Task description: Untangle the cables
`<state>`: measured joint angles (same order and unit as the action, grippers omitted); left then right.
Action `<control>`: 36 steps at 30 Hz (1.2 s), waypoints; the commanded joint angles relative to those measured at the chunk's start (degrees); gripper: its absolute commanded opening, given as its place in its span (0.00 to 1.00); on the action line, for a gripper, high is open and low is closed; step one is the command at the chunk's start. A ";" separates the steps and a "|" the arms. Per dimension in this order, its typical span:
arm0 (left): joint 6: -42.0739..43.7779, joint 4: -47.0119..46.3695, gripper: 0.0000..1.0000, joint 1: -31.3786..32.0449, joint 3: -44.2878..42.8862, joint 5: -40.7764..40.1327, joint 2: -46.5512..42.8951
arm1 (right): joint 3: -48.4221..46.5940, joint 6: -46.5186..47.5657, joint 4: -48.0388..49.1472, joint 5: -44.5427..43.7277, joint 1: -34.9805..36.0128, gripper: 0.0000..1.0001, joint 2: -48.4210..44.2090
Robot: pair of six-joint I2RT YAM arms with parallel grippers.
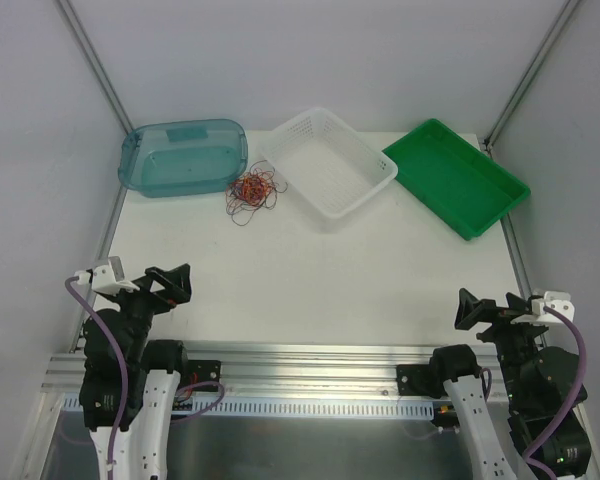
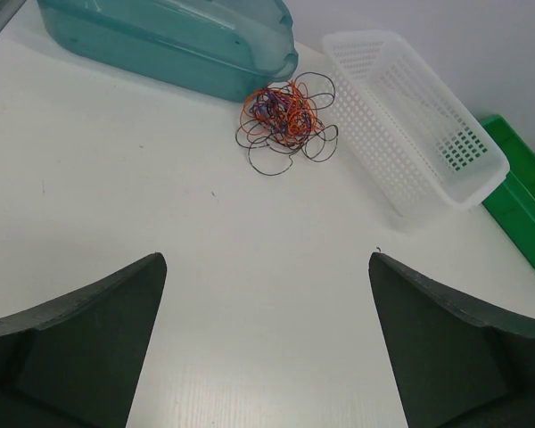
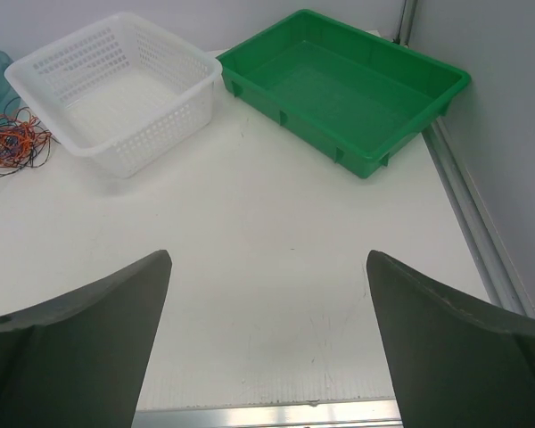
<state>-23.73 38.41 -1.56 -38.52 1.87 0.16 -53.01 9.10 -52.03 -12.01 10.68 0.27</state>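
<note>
The cables (image 1: pixel 251 190) lie in one tangled knot of thin red-orange and black loops on the white table, between the teal bin and the white basket. The left wrist view shows the cables (image 2: pixel 284 120) well ahead of my fingers. In the right wrist view the cables (image 3: pixel 9 143) sit at the far left edge. My left gripper (image 1: pixel 173 284) is open and empty, raised at the near left of the table. My right gripper (image 1: pixel 472 312) is open and empty at the near right. Both are far from the knot.
A teal translucent bin (image 1: pixel 183 156) stands at the back left. A white perforated basket (image 1: pixel 330 165) stands at the back middle. A green tray (image 1: pixel 456 177) is at the back right. The metal rail (image 1: pixel 300 360) runs along the table's near edge.
</note>
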 commanded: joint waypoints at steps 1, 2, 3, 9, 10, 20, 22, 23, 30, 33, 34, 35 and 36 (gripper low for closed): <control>-1.94 -1.59 0.99 -0.28 0.99 -0.46 -9.13 | -0.33 -0.40 2.28 -1.17 -0.31 0.97 -10.56; -2.37 -1.50 0.99 -0.28 1.17 -0.98 -8.78 | -0.42 -0.32 2.46 -0.74 -0.31 0.97 -10.56; -2.73 -1.50 0.99 -0.28 1.34 -1.25 -7.65 | -0.51 -0.23 2.81 0.83 -0.31 0.97 -10.38; -8.52 -3.60 0.99 -0.28 4.84 -3.71 2.09 | -1.65 -4.52 2.55 7.78 -0.31 0.97 -4.68; -10.01 -5.00 0.99 -0.28 5.73 -3.71 4.21 | -1.39 -5.75 2.46 8.75 -0.31 0.97 -1.71; -21.01 -21.08 0.99 -0.20 4.42 12.19 39.45 | 2.03 -11.19 4.38 30.46 -0.31 0.97 17.20; -22.15 -26.53 0.99 0.07 3.37 12.02 45.78 | 3.26 -12.52 5.53 32.75 -0.39 0.97 17.74; -22.68 -28.29 0.99 0.50 2.76 11.23 47.89 | 4.40 -13.58 6.67 33.45 -0.31 0.97 17.66; -23.38 -33.93 0.99 9.63 -11.98 -1.51 72.91 | 6.69 -13.85 8.35 32.84 -0.22 0.97 16.95; -22.77 -34.81 0.99 12.54 -19.45 -7.99 82.93 | 7.05 -13.76 9.58 33.37 -0.31 0.97 17.22; -22.42 -34.90 0.99 14.03 -21.22 -9.76 85.33 | 7.13 -13.85 10.01 33.80 -0.31 0.97 17.39; -22.42 -34.90 0.99 14.74 -22.90 -11.26 87.53 | 7.31 -13.76 10.63 34.50 -0.31 0.97 17.48; -22.50 -34.90 0.99 15.09 -25.87 -13.97 91.64 | 7.48 -13.85 10.98 34.77 -0.31 0.97 17.57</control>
<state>-45.95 6.13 11.77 -58.61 -2.79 85.73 -45.91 -3.92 -45.45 20.05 10.63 17.52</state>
